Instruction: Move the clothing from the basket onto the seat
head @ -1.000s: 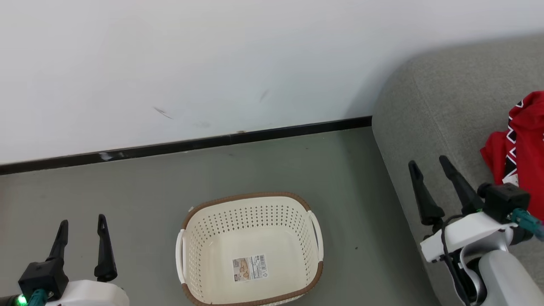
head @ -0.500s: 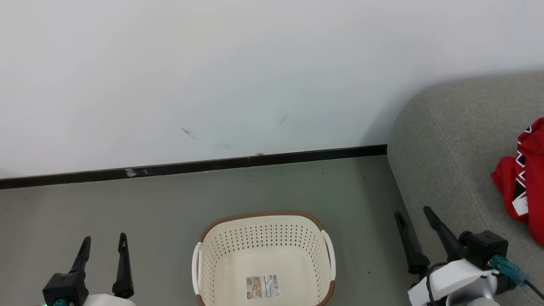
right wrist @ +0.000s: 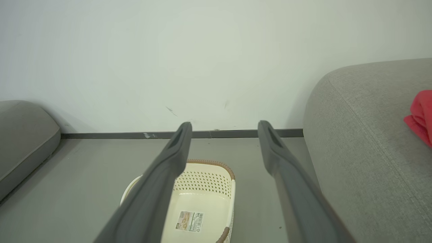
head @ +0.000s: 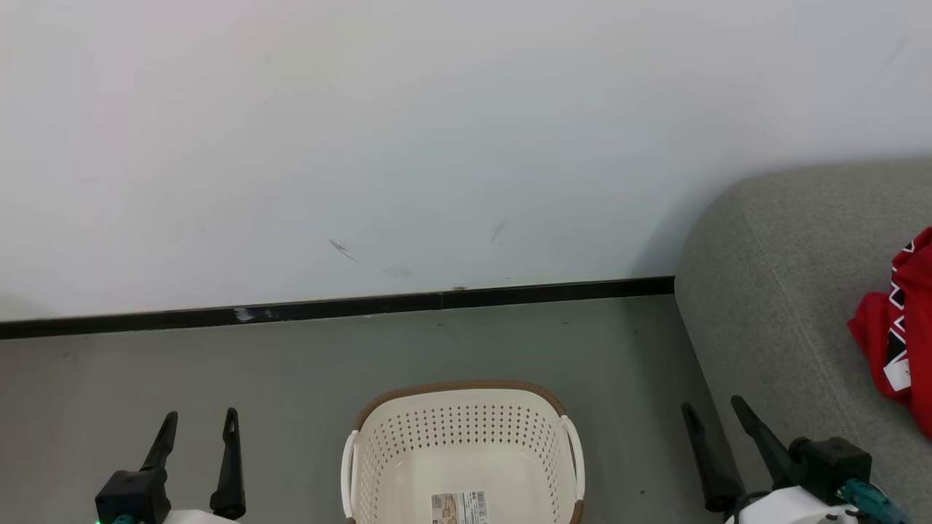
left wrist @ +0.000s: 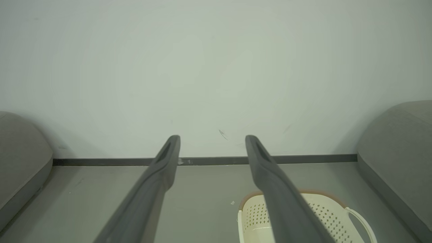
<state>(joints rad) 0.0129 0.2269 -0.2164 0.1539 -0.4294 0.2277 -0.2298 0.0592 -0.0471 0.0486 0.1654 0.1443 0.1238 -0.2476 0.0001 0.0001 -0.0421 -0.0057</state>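
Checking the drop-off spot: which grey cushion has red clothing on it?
The seat on the robot's right, beside the basket: red clothing lies on it. The grey cushion on the left shows none.

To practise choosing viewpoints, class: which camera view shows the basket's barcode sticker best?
The right wrist view: the barcode sticker lies whole on the floor of the basket. In the head view the picture's bottom edge cuts it off. The left wrist view shows part of the basket's perforated wall.
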